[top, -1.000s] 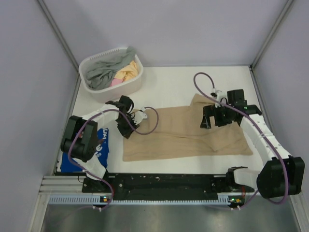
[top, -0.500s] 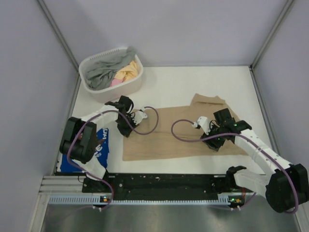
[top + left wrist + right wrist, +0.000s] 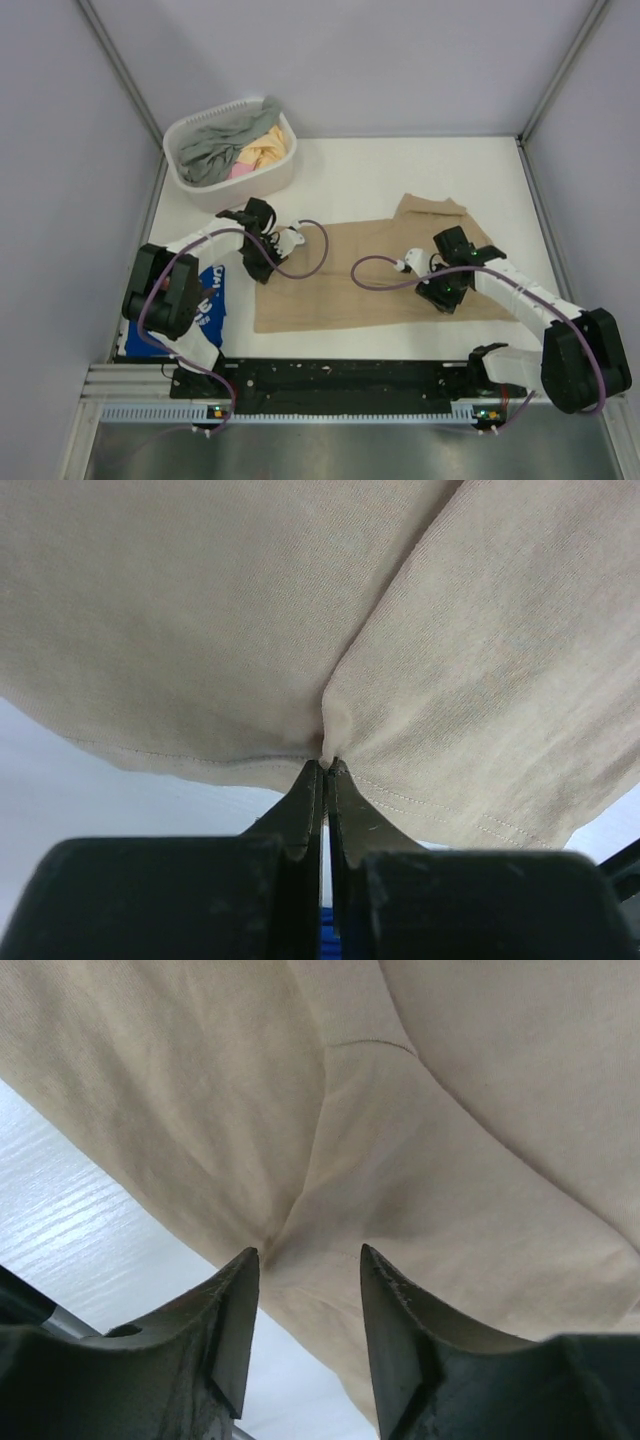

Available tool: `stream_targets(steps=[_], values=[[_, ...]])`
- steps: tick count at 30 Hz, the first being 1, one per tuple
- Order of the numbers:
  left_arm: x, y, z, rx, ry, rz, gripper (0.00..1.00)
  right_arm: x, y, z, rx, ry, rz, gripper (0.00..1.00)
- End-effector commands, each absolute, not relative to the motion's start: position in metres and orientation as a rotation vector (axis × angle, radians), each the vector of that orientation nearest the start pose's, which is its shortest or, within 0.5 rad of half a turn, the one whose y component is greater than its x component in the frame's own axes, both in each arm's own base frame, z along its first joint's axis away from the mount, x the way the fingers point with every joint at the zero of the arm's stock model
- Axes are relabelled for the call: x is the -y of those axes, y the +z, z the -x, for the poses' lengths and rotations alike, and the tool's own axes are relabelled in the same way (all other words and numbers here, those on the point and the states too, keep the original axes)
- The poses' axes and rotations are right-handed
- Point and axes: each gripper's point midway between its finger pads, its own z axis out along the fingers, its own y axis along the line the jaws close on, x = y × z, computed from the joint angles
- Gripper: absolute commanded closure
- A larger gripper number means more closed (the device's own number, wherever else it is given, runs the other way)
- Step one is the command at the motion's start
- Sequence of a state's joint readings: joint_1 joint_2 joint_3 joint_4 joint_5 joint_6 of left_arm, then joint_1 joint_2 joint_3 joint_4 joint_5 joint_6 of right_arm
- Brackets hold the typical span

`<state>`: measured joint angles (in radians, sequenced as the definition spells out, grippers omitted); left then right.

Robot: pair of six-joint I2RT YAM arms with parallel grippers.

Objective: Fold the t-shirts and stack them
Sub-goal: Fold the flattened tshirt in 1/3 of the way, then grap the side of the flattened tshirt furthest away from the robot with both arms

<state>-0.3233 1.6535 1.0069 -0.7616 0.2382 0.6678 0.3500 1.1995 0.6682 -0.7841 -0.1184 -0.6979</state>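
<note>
A tan t-shirt (image 3: 360,270) lies spread flat across the middle of the white table. My left gripper (image 3: 258,268) sits at the shirt's left edge. In the left wrist view my left gripper (image 3: 327,767) is shut on the hem of the tan cloth (image 3: 200,630), which puckers at the tips. My right gripper (image 3: 440,298) is low over the shirt's near right part. In the right wrist view my right gripper (image 3: 307,1255) has its jaws apart over a ridge of tan cloth (image 3: 450,1110). A blue t-shirt (image 3: 207,310) lies at the near left, partly under my left arm.
A white slotted basket (image 3: 255,183) holding grey, yellow and pink cloth stands at the back left. Purple cables loop over the tan shirt beside each wrist. A black and metal rail (image 3: 300,385) runs along the near edge. Grey walls close in both sides.
My right gripper has come from the shirt's back right down to its near right part, and its jaws have narrowed. My left gripper has closed on the hem.
</note>
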Motion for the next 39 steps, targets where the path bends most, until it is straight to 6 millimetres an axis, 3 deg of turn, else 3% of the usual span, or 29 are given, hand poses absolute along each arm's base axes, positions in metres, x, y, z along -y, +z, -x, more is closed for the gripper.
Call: stream_targets(steps=[1, 7, 10, 11, 12, 14, 18, 19, 22, 24, 26, 32, 36, 39], values=[[0.110, 0.037, -0.267, -2.489, -0.306, -1.414, 1.00, -0.064, 0.034, -0.199, -2.448, 0.071, 1.474, 0.60], [0.103, 0.032, -0.269, -2.518, -0.254, -1.400, 1.00, -0.071, 0.032, -0.207, -2.478, 0.095, 1.442, 0.97], [0.094, 0.029, -0.270, -2.552, -0.188, -1.381, 1.00, -0.074, 0.037, -0.210, -2.464, 0.111, 1.434, 1.00], [0.093, 0.029, -0.270, -2.556, -0.180, -1.386, 0.98, -0.075, 0.038, -0.210, -2.460, 0.112, 1.432, 0.94], [0.093, 0.030, -0.269, -2.555, -0.186, -1.386, 0.91, -0.076, 0.042, -0.214, -2.452, 0.103, 1.418, 0.81], [0.098, 0.037, -0.266, -2.535, -0.229, -1.403, 0.71, -0.080, 0.057, -0.225, -2.417, 0.090, 1.370, 0.69], [0.109, 0.075, -0.273, -2.440, -0.340, -1.385, 0.44, -0.091, 0.105, -0.262, -2.325, 0.169, 1.178, 0.42], [0.109, 0.086, -0.280, -2.419, -0.354, -1.360, 0.42, -0.096, 0.121, -0.273, -2.285, 0.221, 1.119, 0.35], [0.106, 0.110, -0.316, -2.368, -0.312, -1.268, 0.37, -0.099, 0.175, -0.326, -2.162, 0.289, 0.832, 0.25], [0.103, 0.116, -0.341, -2.345, -0.246, -1.236, 0.37, -0.089, 0.196, -0.359, -2.133, 0.294, 0.671, 0.24], [0.106, 0.122, -0.364, -2.316, -0.214, -1.223, 0.37, -0.072, 0.202, -0.389, -2.159, 0.285, 0.506, 0.24], [0.102, 0.113, -0.415, -2.406, -0.126, -1.102, 0.43, -0.012, 0.152, -0.457, -2.343, 0.196, 0.097, 0.33], [0.105, 0.105, -0.433, -2.433, -0.119, -1.049, 0.43, 0.012, 0.119, -0.480, -2.413, 0.149, -0.058, 0.39], [0.116, 0.095, -0.436, -2.438, -0.184, -1.063, 0.44, 0.011, 0.090, -0.486, -2.474, 0.171, -0.055, 0.39]])
